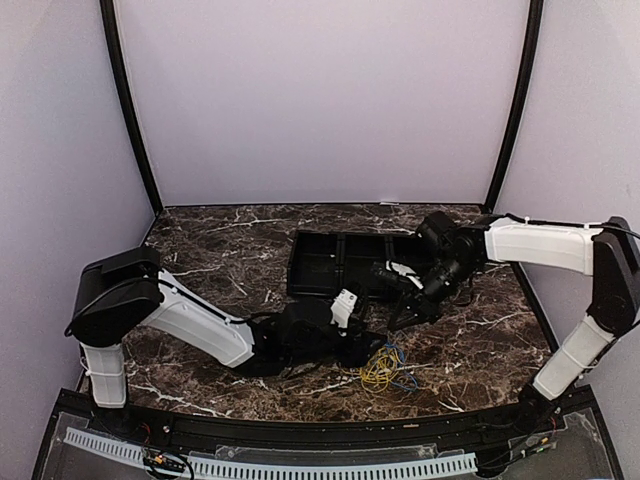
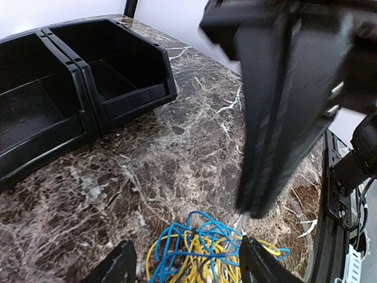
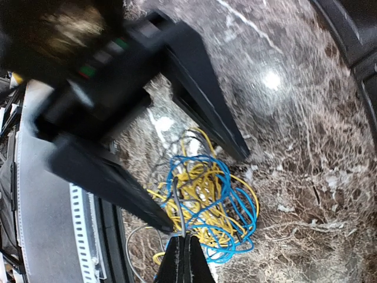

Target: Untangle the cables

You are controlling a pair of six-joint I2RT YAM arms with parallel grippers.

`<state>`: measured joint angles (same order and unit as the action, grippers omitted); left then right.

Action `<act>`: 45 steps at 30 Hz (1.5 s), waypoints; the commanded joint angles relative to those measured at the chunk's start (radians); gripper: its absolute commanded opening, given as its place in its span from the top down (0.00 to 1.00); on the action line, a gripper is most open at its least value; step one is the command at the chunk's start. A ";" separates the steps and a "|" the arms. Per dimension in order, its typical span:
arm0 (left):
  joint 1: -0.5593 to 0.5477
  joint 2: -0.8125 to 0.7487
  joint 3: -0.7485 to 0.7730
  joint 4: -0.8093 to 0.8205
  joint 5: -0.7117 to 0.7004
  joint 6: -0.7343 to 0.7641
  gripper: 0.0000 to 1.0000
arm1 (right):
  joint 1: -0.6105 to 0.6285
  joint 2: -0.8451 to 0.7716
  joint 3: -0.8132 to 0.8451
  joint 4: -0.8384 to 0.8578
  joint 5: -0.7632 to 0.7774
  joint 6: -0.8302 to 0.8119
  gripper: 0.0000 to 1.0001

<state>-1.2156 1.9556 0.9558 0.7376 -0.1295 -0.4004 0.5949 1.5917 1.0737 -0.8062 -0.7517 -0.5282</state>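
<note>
The cables [image 1: 381, 368] lie in one tangled heap of yellow, blue and dark grey wire on the marble table [image 1: 220, 250], near the front middle. My left gripper [image 2: 188, 268] is open and straddles the heap [image 2: 203, 250], one finger on each side. My right gripper [image 3: 184, 237] is shut, and a dark grey cable [image 3: 179, 203] rises out of the tangle [image 3: 218, 197] into its fingertips. In the left wrist view the right gripper [image 2: 254, 206] comes down from above to the heap's far edge. In the top view both grippers meet over the heap, left [image 1: 370, 350] and right [image 1: 398, 322].
A black bin tray [image 1: 340, 262] with several compartments stands behind the heap, and it also shows at the upper left of the left wrist view [image 2: 88, 76]. The table's front edge rail [image 1: 300, 430] runs just in front of the cables on the near side.
</note>
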 commanded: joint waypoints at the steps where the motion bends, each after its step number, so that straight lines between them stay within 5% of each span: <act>1: -0.005 0.052 0.056 0.077 0.020 -0.012 0.40 | -0.005 -0.084 0.060 -0.060 -0.083 -0.036 1.00; 14: -0.005 0.145 0.049 0.122 -0.044 -0.018 0.70 | -0.012 -0.237 0.393 -0.198 -0.242 -0.047 1.00; 24: -0.005 0.169 0.014 0.158 -0.030 -0.040 0.75 | -0.066 -0.241 0.707 -0.254 -0.217 -0.037 1.00; 35: -0.005 0.166 -0.010 0.156 0.004 -0.062 0.73 | -0.320 -0.256 0.985 -0.171 -0.447 0.070 1.00; 45: -0.005 0.087 -0.065 0.213 0.017 -0.089 0.60 | -0.385 -0.363 0.680 0.179 -0.300 0.244 1.00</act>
<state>-1.2156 2.1151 0.9260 0.9302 -0.1368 -0.4732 0.2298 1.2221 1.8267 -0.7765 -1.1374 -0.3595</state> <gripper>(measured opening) 0.374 0.009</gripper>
